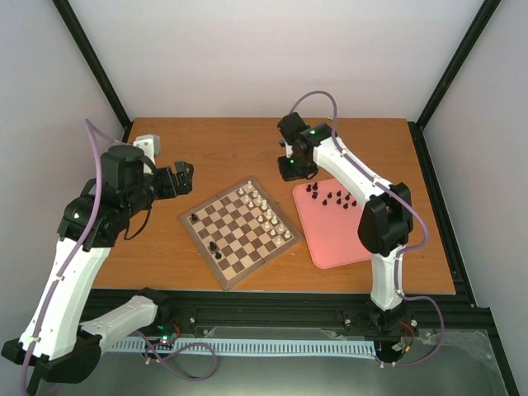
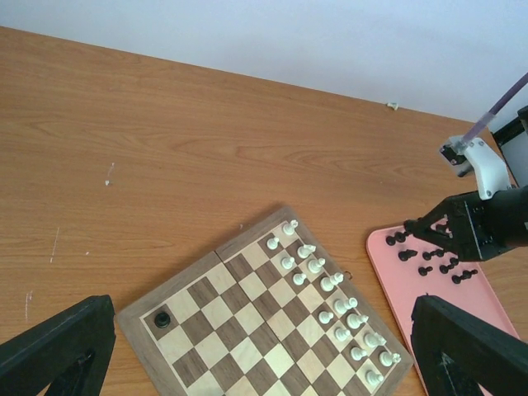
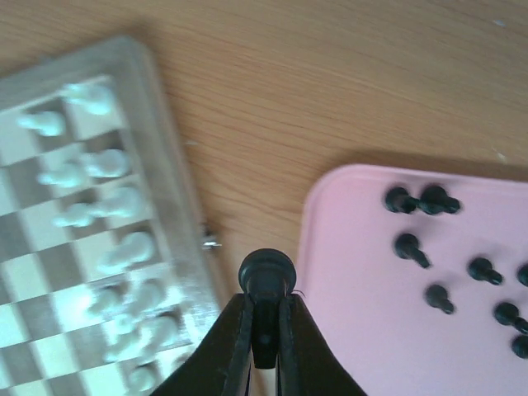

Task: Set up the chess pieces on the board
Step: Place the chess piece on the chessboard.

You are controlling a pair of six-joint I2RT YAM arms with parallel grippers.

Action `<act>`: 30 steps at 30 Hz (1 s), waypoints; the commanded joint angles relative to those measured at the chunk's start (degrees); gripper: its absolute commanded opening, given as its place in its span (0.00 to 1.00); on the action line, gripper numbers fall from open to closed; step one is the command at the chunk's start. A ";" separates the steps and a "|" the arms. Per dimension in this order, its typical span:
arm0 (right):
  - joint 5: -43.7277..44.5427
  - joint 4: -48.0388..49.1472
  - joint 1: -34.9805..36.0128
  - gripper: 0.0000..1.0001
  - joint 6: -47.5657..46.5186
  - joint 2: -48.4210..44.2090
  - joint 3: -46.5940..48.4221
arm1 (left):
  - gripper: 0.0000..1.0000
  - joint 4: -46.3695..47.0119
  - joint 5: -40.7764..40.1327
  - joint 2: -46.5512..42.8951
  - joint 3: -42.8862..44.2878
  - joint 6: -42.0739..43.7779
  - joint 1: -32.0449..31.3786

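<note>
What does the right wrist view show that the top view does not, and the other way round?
Only the right wrist view shows the right gripper shut on a black piece. Only the top view shows the left gripper and the black pieces already set on the board. Both show the pink tray, the loose black pieces on it and the white pieces.

Open lanes over the middle of the board (image 1: 235, 239) and the far desk (image 1: 214, 153) — crowding on the right.
The board's centre squares are bare, with just three black chess pieces (image 1: 216, 247) toward its left side; two tight rows of white pieces (image 1: 266, 212) wall its right edge. The right claw (image 3: 265, 313), pinched on one black chess piece (image 3: 266, 268), hangs over the narrow desk strip between board and pink tray (image 1: 334, 243). Others crowd the tray's far end — its near half lies bare. The left claw (image 1: 185, 175), spread wide, sits beyond the board's far-left edge.
</note>
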 commanded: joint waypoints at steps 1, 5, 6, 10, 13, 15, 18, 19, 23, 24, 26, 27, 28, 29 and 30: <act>-2.75 -2.51 5.60 0.06 1.85 0.01 5.27 | 1.00 -0.32 0.03 -1.51 0.59 -0.98 0.21; -3.04 -3.37 10.36 0.06 2.96 3.99 11.39 | 1.00 -1.10 -0.68 -2.69 1.11 -0.79 0.20; -3.56 -3.31 11.29 0.06 3.32 4.83 13.11 | 1.00 -1.26 -0.91 -3.03 1.12 -0.61 0.21; -6.19 -2.78 14.99 0.06 4.97 8.42 19.62 | 1.00 -2.21 -2.07 -4.12 1.72 0.04 0.21; -7.75 -2.41 18.02 0.06 6.18 10.59 22.51 | 1.00 -2.45 -2.72 -5.69 1.26 -0.18 0.21; -8.72 -2.02 19.97 0.06 6.91 11.83 23.62 | 1.00 -2.73 -3.08 -6.74 0.74 -0.35 0.18; -9.87 -1.82 22.80 0.06 7.81 13.81 25.49 | 1.00 -3.86 -3.72 -7.74 0.49 -0.24 0.21; -10.37 -1.80 23.57 0.06 8.12 14.41 26.00 | 1.00 -4.20 -4.03 -8.06 0.41 -0.17 0.20; -11.51 -0.91 26.84 0.06 9.05 17.30 28.12 | 1.00 -4.78 -4.19 -9.51 -0.19 -0.04 0.21; -11.56 -0.73 27.45 0.06 9.30 17.75 28.46 | 1.00 -4.94 -4.01 -9.75 -0.34 -0.01 0.21; -11.63 0.06 28.45 0.06 9.63 18.59 28.57 | 1.00 -5.17 -3.83 -10.09 -0.49 0.07 0.21; -11.58 0.44 28.89 0.06 9.72 18.99 28.57 | 1.00 -5.18 -3.66 -10.39 -0.76 0.08 0.21; -11.61 0.62 29.28 0.06 9.79 19.42 28.58 | 1.00 -5.18 -3.48 -10.66 -1.05 0.01 0.18; -11.52 0.81 29.63 0.06 9.83 19.79 28.66 | 1.00 -5.18 -3.31 -10.85 -1.31 -0.04 0.19; -11.28 0.89 29.92 0.06 9.84 20.19 28.71 | 1.00 -5.22 -3.11 -11.13 -1.55 0.06 0.22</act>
